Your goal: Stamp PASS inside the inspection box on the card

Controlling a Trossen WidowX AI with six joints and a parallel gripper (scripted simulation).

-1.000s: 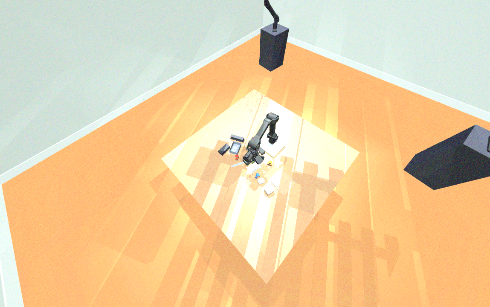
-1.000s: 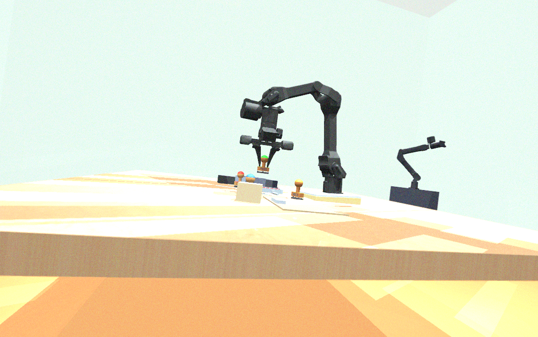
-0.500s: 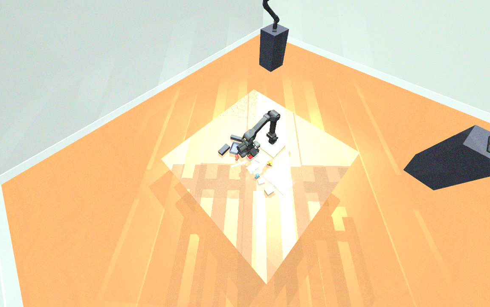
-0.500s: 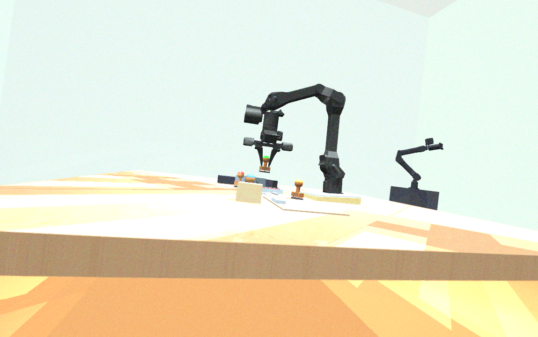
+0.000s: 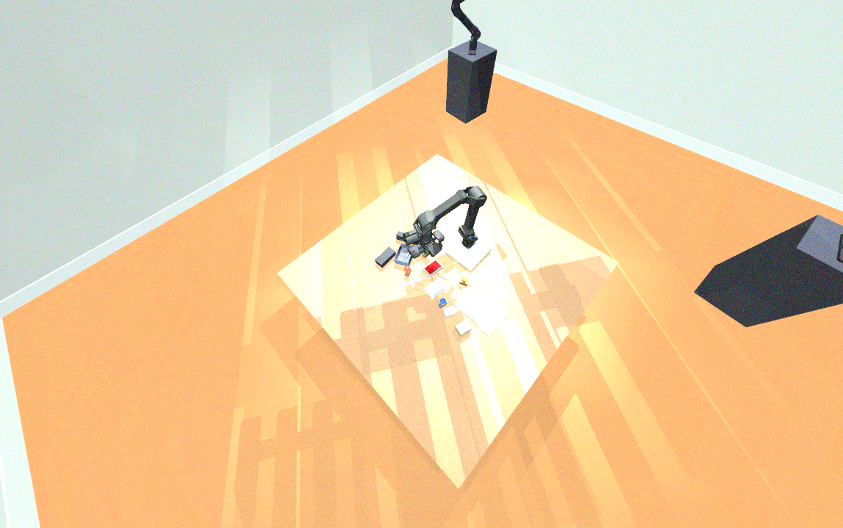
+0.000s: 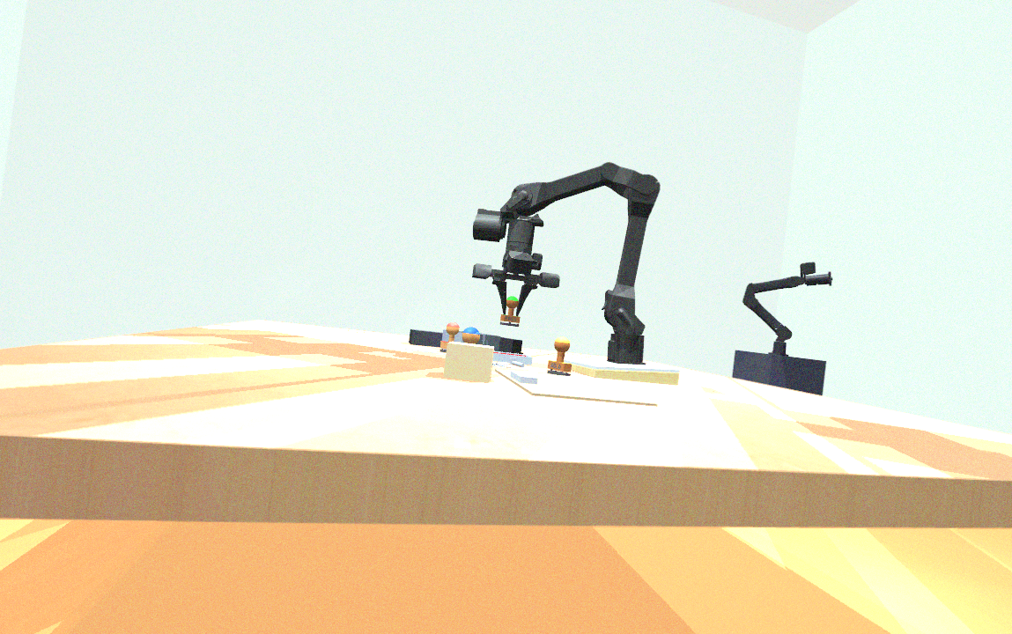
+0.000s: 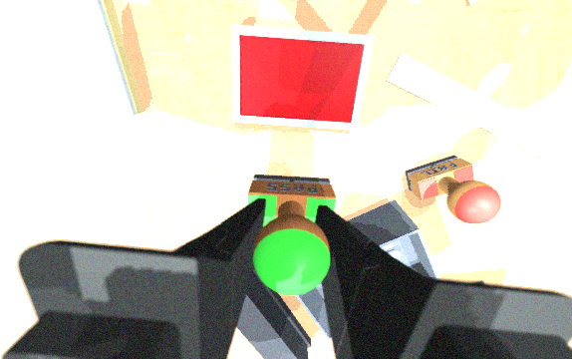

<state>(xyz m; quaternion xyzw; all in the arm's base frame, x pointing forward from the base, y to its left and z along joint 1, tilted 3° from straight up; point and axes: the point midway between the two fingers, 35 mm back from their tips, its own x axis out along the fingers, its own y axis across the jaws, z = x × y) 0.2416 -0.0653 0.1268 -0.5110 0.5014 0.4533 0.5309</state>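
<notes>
My gripper (image 6: 512,314) (image 7: 291,210) is shut on the PASS stamp (image 5: 425,253) (image 6: 510,319) (image 7: 292,188), which has a green knob and a wooden body. The stamp hangs upright above the bench, clear of it. The red ink pad (image 5: 433,268) (image 7: 298,77) lies open in its pale frame, ahead of the stamp in the wrist view. The white card (image 5: 436,287) lies on the other side of the pad in the top view. Its inspection box and any print cannot be made out. The stamp's underside is hidden.
The red-knobbed FAIL stamp (image 5: 408,270) (image 6: 453,336) (image 7: 440,177) stands near the pad. A grey tray (image 5: 395,262) and a dark block (image 5: 384,257) are close by. Blue-knobbed (image 5: 442,302) and yellow-knobbed (image 5: 464,281) (image 6: 562,354) stamps and a pale block (image 5: 463,326) (image 6: 468,362) stand beyond.
</notes>
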